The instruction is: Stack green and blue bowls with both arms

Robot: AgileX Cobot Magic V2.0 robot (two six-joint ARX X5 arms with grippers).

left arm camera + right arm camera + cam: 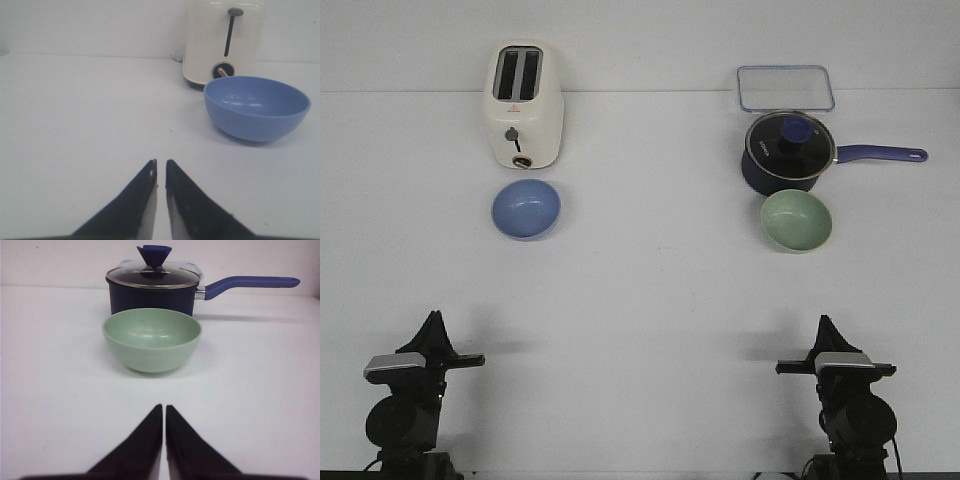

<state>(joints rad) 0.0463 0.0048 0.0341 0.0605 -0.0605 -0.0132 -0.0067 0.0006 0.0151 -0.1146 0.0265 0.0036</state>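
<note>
A blue bowl sits before a toaster; a green bowl sits before a saucepan. Left gripper and right gripper rest closed, empty, near the table edge.

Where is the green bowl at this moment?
In the front view the green bowl sits on the right side of the table, just in front of the navy saucepan and well ahead of the right gripper.

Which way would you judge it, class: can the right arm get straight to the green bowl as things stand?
Probably yes. The green bowl sits directly ahead of the right gripper, with only bare table between them. The saucepan stands close behind the bowl, so it does not block a front approach. The fingers look shut and must open first.
</note>
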